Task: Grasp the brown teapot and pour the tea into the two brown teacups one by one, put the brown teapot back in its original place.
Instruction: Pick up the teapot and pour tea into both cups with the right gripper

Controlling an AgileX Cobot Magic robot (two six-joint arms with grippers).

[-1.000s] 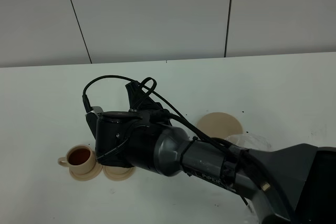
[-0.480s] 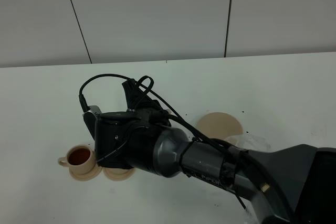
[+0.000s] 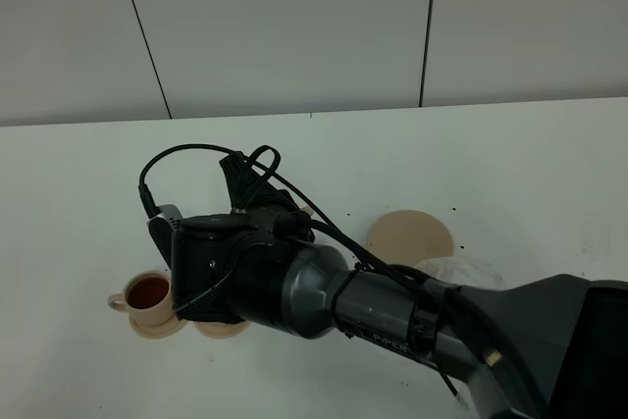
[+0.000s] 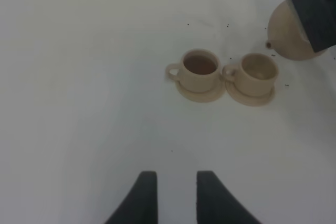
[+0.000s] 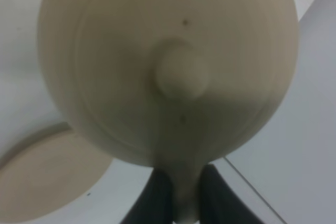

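Bench: filled teacup and second teacup (pale inside) side by side on own saucers; wide saucer disc bare, well apart. Right arm hides second teacup in high view. Versus one second back: arm shifted further toward cups. Right end effector clamped on brown teapot handle, pot off disc, near second teacup. Left end effector: jaws apart, empty.
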